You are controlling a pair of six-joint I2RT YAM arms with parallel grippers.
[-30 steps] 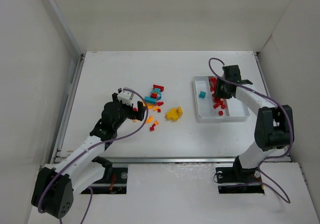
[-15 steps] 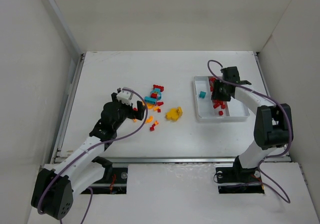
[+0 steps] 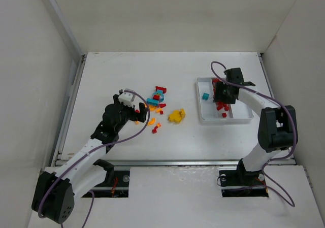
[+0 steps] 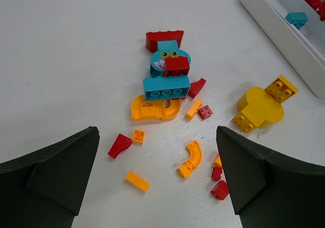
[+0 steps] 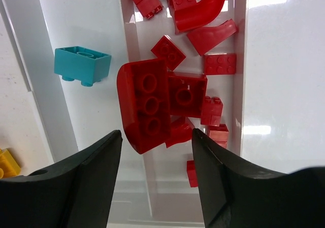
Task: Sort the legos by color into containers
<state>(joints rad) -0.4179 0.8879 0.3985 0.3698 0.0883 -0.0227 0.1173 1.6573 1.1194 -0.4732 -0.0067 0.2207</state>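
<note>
The loose legos lie mid-table: a teal brick (image 4: 166, 87), a yellow piece (image 4: 261, 106), an orange curve (image 4: 190, 158) and small red bits (image 4: 220, 189). My left gripper (image 4: 156, 147) (image 3: 135, 108) hangs open just above them, holding nothing. The white tray (image 3: 238, 120) of containers sits at the right. My right gripper (image 5: 156, 139) (image 3: 222, 92) is open over its middle compartment. A large red brick (image 5: 147, 106) lies free between the fingers, across the divider, on other red pieces (image 5: 219, 64). One teal brick (image 5: 82, 65) lies in the left compartment.
The tray's right compartment (image 5: 284, 86) shows bare white floor. The tray's near wall (image 4: 277, 20) runs along the upper right of the left wrist view. White walls enclose the table on the left, back and right.
My right gripper's jaws have spread apart, letting go of the large red brick in the tray, and it has barely moved. The left arm has stayed still.
</note>
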